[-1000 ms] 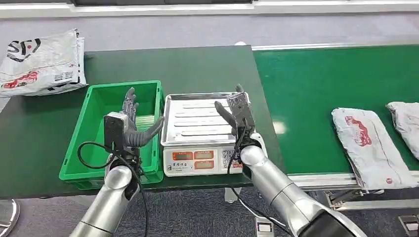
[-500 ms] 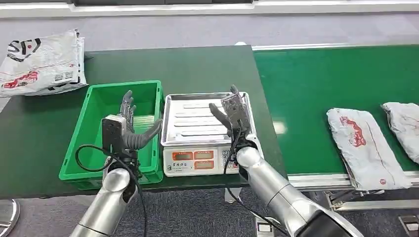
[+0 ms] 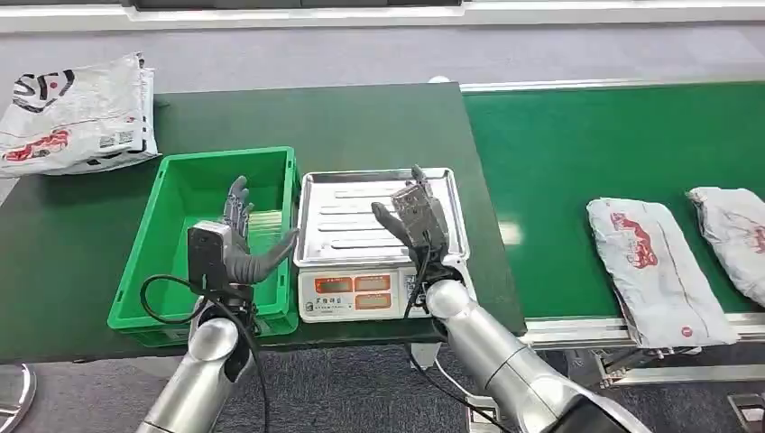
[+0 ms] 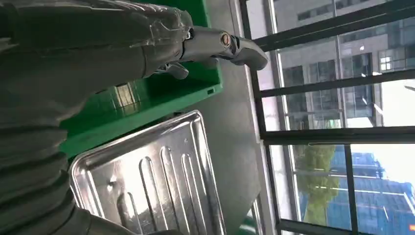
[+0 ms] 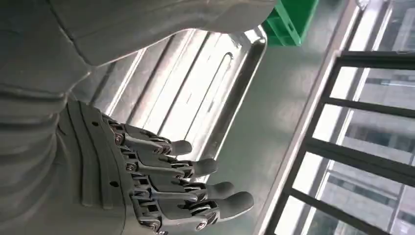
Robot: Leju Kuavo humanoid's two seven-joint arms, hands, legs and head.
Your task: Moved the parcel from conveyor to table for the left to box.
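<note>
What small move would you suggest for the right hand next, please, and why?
Probably swing the right hand rightward toward the nearest parcel on the conveyor. It hovers open and empty over the scale tray, which holds nothing, and the left hand waits open over the green box.

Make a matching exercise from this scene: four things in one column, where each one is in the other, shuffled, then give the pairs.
Things:
1. green crate
2. steel tray
3. nearest parcel
4. stack of mail bags

Places:
A. on the green conveyor belt
B. at the table's far left edge
C. on top of the scale
D. on the table, under the left hand

Pairs: 1-D, 2-C, 3-A, 4-B
</note>
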